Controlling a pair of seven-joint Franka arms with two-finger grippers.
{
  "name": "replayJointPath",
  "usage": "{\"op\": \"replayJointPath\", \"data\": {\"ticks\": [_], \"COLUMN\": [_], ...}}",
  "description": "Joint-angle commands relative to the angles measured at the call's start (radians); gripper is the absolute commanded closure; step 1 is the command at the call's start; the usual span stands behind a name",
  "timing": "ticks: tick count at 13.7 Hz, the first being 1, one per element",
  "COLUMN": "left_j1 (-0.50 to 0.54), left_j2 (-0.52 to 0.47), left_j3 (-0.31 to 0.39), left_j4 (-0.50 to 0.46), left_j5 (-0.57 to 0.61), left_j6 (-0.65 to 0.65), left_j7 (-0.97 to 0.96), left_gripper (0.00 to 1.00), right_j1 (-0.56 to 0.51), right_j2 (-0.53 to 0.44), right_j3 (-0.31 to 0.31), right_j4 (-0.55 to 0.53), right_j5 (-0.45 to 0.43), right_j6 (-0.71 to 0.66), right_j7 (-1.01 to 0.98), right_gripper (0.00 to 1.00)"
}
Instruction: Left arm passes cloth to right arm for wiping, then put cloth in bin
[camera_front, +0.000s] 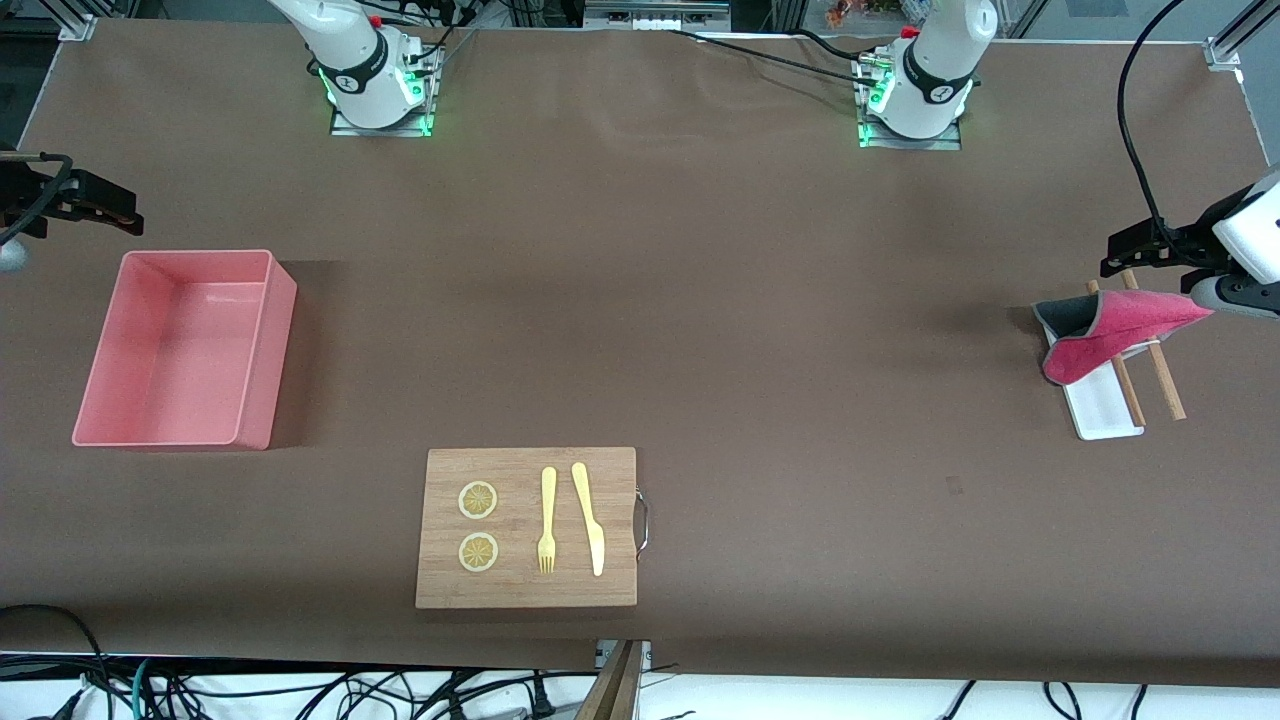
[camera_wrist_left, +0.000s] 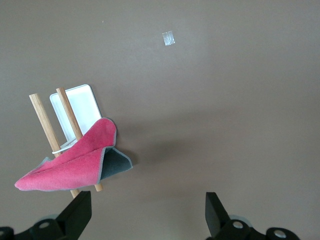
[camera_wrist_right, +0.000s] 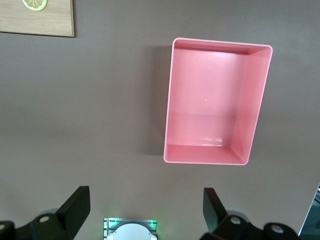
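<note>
The crimson-pink cloth with its grey reverse lies draped over two wooden sticks that rest across a small white tray at the left arm's end of the table. It also shows in the left wrist view. My left gripper hangs over the table beside the cloth, open and empty. The pink bin stands empty at the right arm's end and shows in the right wrist view. My right gripper hangs over the table beside the bin, open and empty.
A wooden board with a metal handle lies near the front camera, toward the right arm's end. It carries two lemon slices, a yellow fork and a yellow knife. Its corner shows in the right wrist view.
</note>
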Motion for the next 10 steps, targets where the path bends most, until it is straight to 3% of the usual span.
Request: {"op": "replayJointPath", "data": {"ticks": [1, 10], "left_j1": [0.005, 0.005], "left_j2": [-0.023, -0.012], "left_j3": [-0.007, -0.008], "left_j4": [-0.016, 0.002], "left_j5": [-0.007, -0.005], "left_j6": [0.005, -0.003], "left_j7": [-0.012, -0.012], "left_gripper": [0.00, 0.00], "right_j1": [-0.007, -0.009], "right_j2": [0.000, 0.000], "right_j3": [0.000, 0.000], "right_j4": [0.008, 0.009], "right_j5": [0.017, 0.017], "right_j6": [-0.003, -0.003], "right_j7": [-0.011, -0.011], "right_gripper": [0.00, 0.00]}}
